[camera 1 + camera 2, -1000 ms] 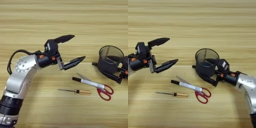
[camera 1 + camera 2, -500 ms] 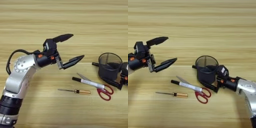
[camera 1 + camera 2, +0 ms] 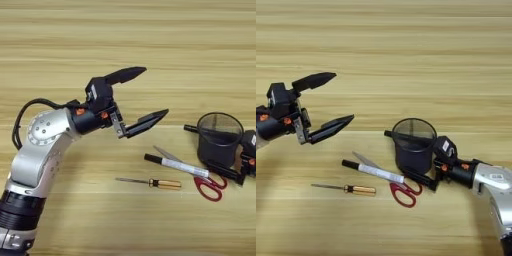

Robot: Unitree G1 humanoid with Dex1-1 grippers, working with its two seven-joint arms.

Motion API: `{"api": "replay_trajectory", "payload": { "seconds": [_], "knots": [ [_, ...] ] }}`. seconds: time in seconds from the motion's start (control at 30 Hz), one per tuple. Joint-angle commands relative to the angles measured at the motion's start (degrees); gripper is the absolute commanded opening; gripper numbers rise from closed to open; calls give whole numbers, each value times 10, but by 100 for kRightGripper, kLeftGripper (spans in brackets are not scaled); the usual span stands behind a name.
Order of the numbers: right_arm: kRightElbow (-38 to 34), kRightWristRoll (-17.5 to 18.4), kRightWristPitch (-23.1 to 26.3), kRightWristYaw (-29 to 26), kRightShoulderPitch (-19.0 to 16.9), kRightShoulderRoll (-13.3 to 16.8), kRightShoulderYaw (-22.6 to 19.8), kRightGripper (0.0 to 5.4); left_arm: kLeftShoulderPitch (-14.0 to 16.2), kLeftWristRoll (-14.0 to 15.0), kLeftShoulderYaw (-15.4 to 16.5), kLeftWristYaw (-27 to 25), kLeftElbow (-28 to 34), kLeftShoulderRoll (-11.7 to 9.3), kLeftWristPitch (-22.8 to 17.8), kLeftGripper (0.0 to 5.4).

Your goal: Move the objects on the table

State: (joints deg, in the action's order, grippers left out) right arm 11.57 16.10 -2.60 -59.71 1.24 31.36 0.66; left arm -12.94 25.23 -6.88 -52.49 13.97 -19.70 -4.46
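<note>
The right end effector (image 3: 416,155) clasps the light, stiff mesh cup (image 3: 414,146) across its body, a sound hold, while the left end effector (image 3: 142,97) hangs released above the worktop (image 3: 128,35).

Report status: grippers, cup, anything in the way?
Right gripper shut on pen cup, upright on table. Left gripper open, holding nothing. Marker, scissors, screwdriver lie beside cup.

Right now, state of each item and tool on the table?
Pen cup: upright, gripped by right tool.
Scissors: flat, blades closed, under the marker.
Marker: flat, capped, lying across the scissors.
Screwdriver: flat, alone.
Left tool: open, holding nothing, above the table.
</note>
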Motion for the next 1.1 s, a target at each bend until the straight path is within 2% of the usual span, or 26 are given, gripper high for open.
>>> {"api": "replay_trajectory", "payload": {
  "seconds": [0.03,0.67,0.7,0.83,1.1],
  "knots": [
    [11,-4,-12,4,11,-3,-1,472,1,4,6,2,4,-4,3,540],
    [55,-10,-39,24,32,-13,-6,472,1,6,7,6,6,-3,-1,540],
    [56,-10,-40,24,32,-13,-5,501,1,6,6,6,6,-3,-1,540],
    [59,-11,-42,24,33,-12,-5,536,0,5,5,8,5,-3,0,540],
    [64,-7,-46,22,35,-12,-6,536,-1,3,3,11,5,-2,0,540]
  ]
}}
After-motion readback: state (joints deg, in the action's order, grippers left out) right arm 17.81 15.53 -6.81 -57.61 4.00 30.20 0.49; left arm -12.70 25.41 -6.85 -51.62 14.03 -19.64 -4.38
